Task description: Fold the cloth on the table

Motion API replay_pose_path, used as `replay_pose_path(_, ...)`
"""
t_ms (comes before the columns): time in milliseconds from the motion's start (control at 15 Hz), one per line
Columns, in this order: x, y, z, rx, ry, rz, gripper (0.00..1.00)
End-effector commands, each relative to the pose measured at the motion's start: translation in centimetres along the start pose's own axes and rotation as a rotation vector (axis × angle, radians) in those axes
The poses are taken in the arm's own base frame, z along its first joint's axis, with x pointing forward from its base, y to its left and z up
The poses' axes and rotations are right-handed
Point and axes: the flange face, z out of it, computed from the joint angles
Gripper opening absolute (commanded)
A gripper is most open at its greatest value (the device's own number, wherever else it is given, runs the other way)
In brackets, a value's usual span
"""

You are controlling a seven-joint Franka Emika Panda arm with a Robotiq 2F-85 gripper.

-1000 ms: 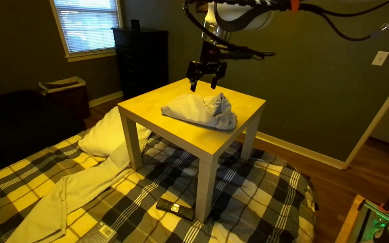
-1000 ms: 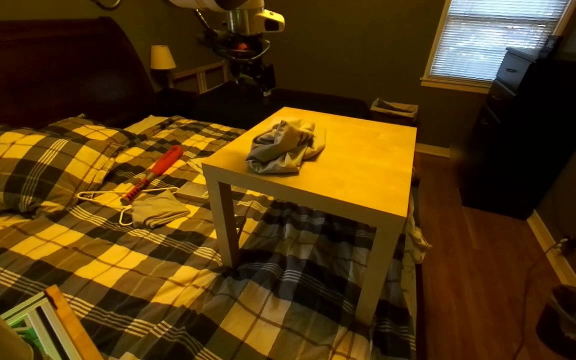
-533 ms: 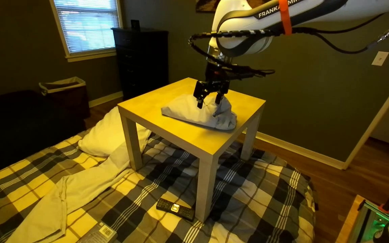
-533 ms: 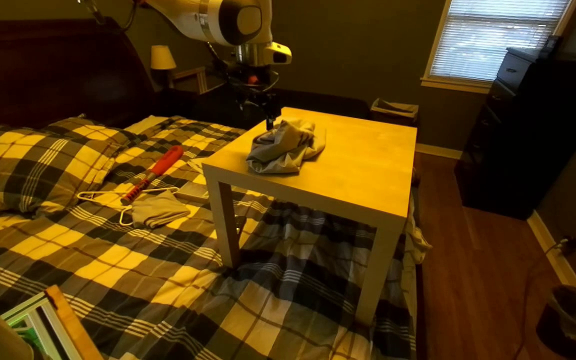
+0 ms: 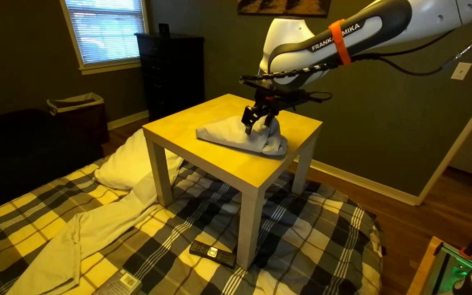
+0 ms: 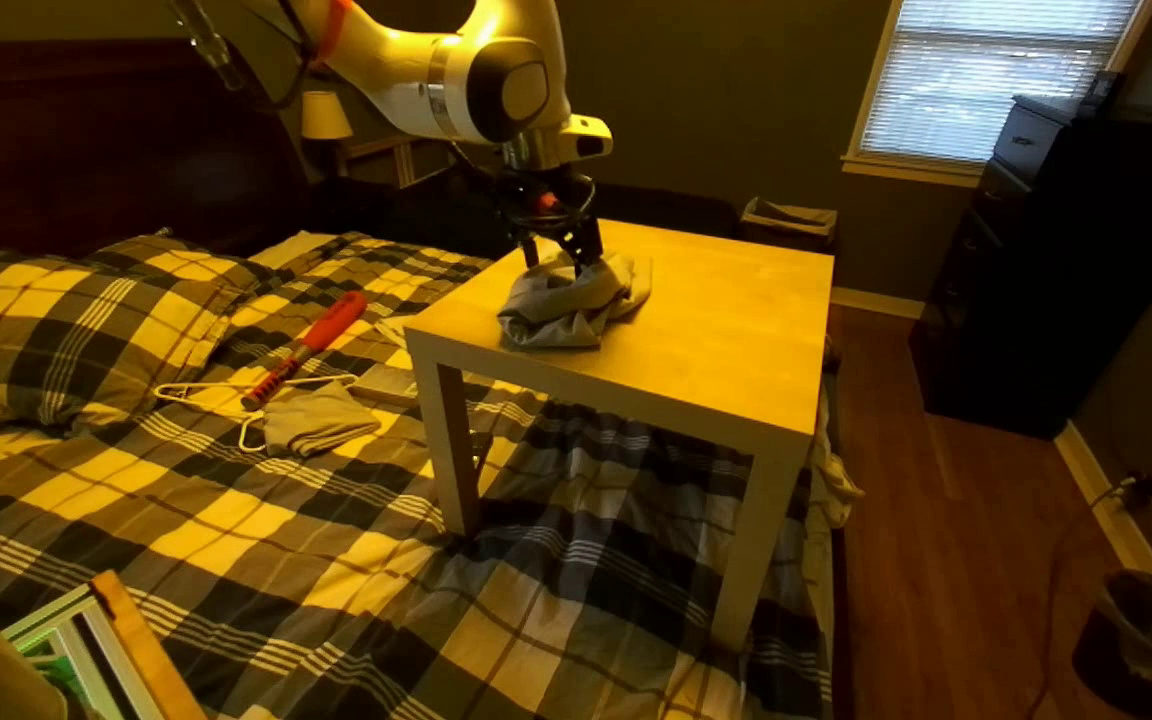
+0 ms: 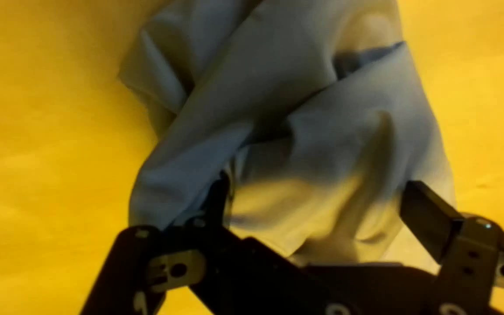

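Observation:
The pale grey-beige cloth lies rumpled on the light wood tabletop; it shows in both exterior views (image 5: 223, 131) (image 6: 561, 315) and in the wrist view (image 7: 287, 87). The table (image 5: 178, 125) also shows in an exterior view (image 6: 726, 330) and in the wrist view (image 7: 50, 131). My gripper (image 5: 258, 127) is open and points down at the raised, bunched part of the cloth; it also shows in an exterior view (image 6: 557, 267). In the wrist view the fingers (image 7: 318, 180) stand wide apart with cloth between them. The left fingertip there sits in a fold. The cloth's underside is hidden.
The table stands on a plaid blanket (image 5: 314, 229). A remote (image 5: 212, 253) lies by a table leg, and a white pillow-like bundle (image 5: 125, 164) beside the table. A red-handled tool (image 6: 306, 350) and a hanger (image 6: 201, 395) lie on the bed. A dark cabinet (image 5: 172, 69) stands behind.
My gripper has come down from above the table to the cloth and has turned about its vertical axis. It has stayed open. The cloth's bunched top is slightly pushed in.

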Motion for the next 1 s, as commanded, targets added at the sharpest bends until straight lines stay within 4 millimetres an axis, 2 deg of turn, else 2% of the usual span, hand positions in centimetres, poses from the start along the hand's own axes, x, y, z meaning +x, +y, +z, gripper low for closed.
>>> replay_pose_path(0, -1.2, 1.1, 1.4, -0.040, -0.040, -0.047, 1.00)
replay_pose_path(467, -3.7, 1.4, 3.9, -0.081, -0.205, -0.148, 1.00)
replay_pose_path(800, -4.7, 1.1, 6.5, -0.070, -0.228, -0.164, 1.00)
replay_pose_path(933, -4.6, 1.0, 6.6, -0.067, -0.225, -0.163, 1.00)
